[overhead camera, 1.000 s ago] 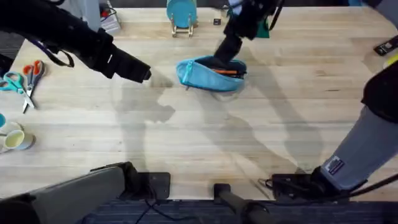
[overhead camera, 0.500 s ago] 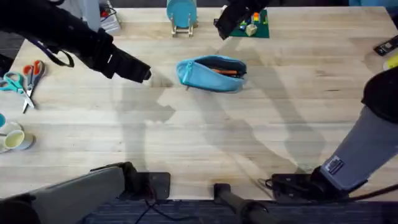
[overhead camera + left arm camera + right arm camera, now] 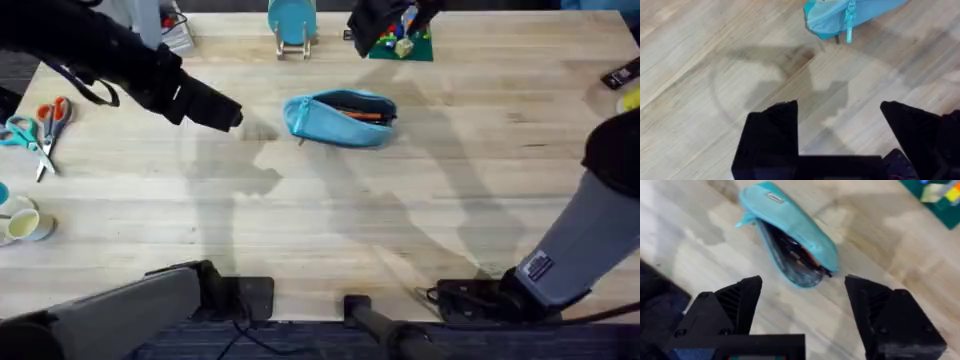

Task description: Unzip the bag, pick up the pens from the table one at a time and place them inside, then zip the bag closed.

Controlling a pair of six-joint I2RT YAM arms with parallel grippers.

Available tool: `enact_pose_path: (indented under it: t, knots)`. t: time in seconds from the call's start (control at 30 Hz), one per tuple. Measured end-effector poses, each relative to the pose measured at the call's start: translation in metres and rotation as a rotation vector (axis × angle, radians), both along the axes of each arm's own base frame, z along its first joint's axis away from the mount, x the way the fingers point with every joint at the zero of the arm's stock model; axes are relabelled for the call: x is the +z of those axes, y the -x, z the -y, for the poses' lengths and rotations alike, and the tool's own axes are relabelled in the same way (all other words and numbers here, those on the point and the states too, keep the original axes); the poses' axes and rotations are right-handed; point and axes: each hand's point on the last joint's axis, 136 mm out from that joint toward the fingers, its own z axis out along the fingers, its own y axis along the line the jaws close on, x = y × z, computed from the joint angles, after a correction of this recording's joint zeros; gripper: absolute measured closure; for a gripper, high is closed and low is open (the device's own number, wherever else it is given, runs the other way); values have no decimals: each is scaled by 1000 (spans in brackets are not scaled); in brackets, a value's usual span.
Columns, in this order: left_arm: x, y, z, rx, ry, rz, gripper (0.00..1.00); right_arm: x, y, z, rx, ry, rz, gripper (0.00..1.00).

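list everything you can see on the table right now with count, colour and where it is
bag: 1, light blue, far middle of the table, zipper open
pens: orange, inside the open bag; count cannot be told
table: 1, pale wood planks
teal disc on wooden stand: 1, far edge, beyond the bag
green plate with small bricks: 1, far edge, right of the disc
scissors: 2, one orange-handled, one teal-handled, left edge
cups: 2, pale, left edge, nearer than the scissors
left gripper: black, open, above bare table left of the bag
right gripper: black, open, raised above the bag's far side
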Motion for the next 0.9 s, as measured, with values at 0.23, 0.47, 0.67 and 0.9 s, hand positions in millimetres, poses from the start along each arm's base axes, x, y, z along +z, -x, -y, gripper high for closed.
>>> enact_pose_path:
  t: [0.23,0.47,0.67,0.9]
  knots:
    - [0,0,0,0,0,1,7,1,8,-8,9,-49,-38,3]
    - [0,-1,0,0,-1,7,7,2,9,-10,0,-64,-48,3]
    - [0,-2,0,0,-2,8,7,2,9,-10,-75,-77,-75,3]
    - [0,-2,0,-15,-7,14,8,2,11,-14,-143,-92,-105,4]
